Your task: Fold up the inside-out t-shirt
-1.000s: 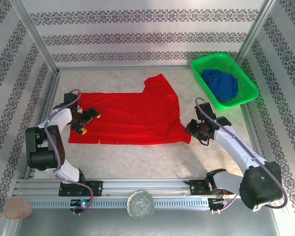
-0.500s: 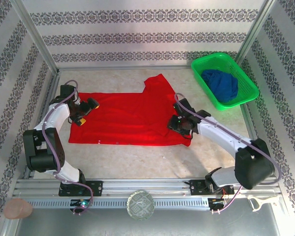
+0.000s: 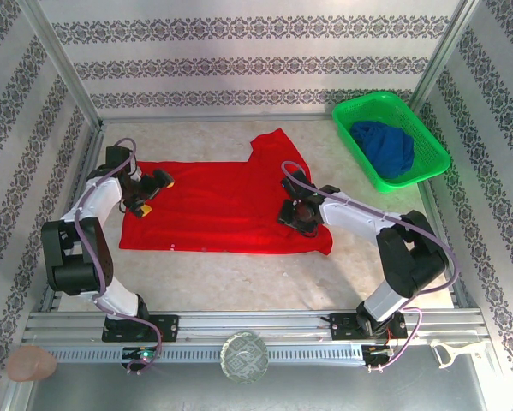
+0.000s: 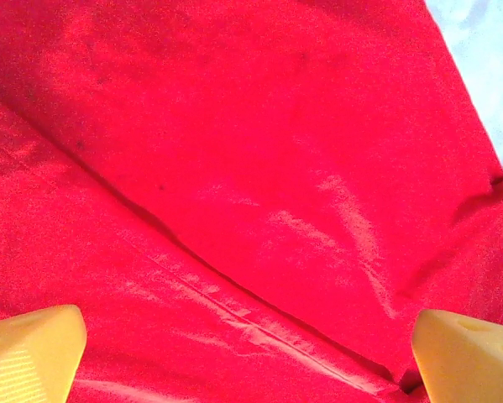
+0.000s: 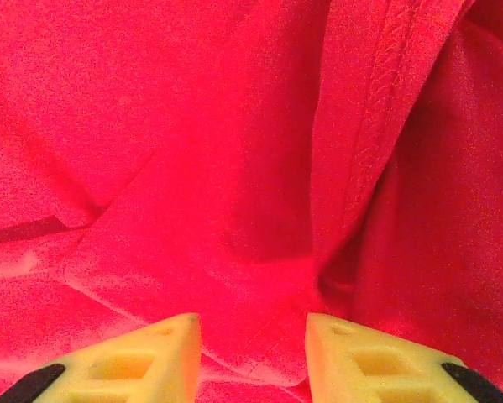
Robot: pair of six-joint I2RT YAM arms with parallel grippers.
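The inside-out t-shirt (image 3: 222, 205) is bright red and lies spread flat on the table, with one sleeve sticking up toward the back (image 3: 277, 150). My left gripper (image 3: 153, 195) hovers over its left end, open wide. In the left wrist view its yellow fingertips (image 4: 28, 357) frame wrinkled red cloth and a stitched seam (image 4: 259, 323), with nothing between them. My right gripper (image 3: 293, 211) is low over the shirt's right part. In the right wrist view it (image 5: 253, 353) stands partly open above creased cloth, near a hemmed fold (image 5: 385, 109).
A green plastic basket (image 3: 427, 158) at the back right holds a dark blue garment (image 3: 386, 147). Patterned walls close in the left, back and right sides. An aluminium rail (image 3: 239, 330) runs along the near edge.
My right gripper has swung left from beside the shirt's lower right corner onto the shirt. My left gripper has shifted slightly toward the back and stays wide open.
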